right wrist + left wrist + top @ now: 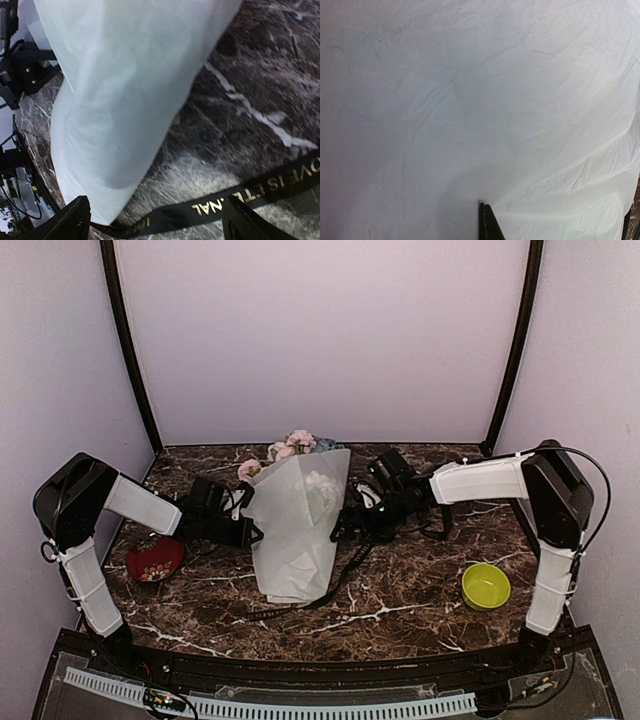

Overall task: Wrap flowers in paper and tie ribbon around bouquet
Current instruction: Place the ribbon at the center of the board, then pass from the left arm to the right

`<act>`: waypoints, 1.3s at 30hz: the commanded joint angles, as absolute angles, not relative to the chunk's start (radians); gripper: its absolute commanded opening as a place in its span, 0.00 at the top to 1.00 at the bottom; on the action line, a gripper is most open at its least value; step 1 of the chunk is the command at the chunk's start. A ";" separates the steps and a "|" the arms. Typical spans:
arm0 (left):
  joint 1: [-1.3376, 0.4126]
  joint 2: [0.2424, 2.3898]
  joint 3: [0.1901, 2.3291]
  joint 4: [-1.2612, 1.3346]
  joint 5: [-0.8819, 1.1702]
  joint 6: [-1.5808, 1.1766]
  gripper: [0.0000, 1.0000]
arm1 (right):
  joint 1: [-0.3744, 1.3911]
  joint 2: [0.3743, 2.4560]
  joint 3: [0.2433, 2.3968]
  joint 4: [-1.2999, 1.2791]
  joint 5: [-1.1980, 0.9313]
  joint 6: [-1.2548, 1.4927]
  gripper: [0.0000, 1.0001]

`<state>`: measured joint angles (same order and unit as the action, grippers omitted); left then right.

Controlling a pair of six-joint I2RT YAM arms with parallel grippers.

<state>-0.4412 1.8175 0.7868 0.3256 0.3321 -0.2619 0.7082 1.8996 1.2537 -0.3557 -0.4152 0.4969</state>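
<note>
Flowers (295, 445) lie rolled in the paper (295, 530) as a cone in the middle of the worktop (420, 610), blooms pointing to the far side, but nothing binds the roll yet. The ribbon (260, 187) lies loose and flat on the stone, close by the cone's narrow end. The left tool (487, 222) is closed against the paper's left side; whether it has a fold pinched I cannot tell. The right tool (160, 220) stands wide open over the ribbon with nothing in it. The main risk, as I judge it, is the cone springing open: the sheet looks stiff and creased, so any slackening or sideways tug on the left could unroll it and spill the stems. The ribbon is another hazard. Thin and flat on hard stone, it may slip from the closing fingers, or they may nip the paper's edge with it. Pulling one end hard could also drag the whole strip clear of the bouquet before it loops around.
</note>
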 commanded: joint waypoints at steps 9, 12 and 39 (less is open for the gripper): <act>-0.432 1.857 0.753 0.258 0.295 -0.267 1.00 | 0.734 2.087 1.296 0.052 -0.588 0.720 0.14; -0.432 1.860 0.753 0.261 0.300 -0.268 1.00 | 0.749 2.091 1.282 0.111 -0.613 0.738 0.14; -0.431 1.866 0.768 0.267 0.307 -0.270 1.00 | 0.774 2.088 1.159 0.344 -0.586 0.942 0.93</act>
<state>-0.4385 1.8336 0.7811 0.3725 0.3393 -0.2756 0.7723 2.0869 1.1713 0.2947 -0.5617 0.9226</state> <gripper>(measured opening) 0.005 0.117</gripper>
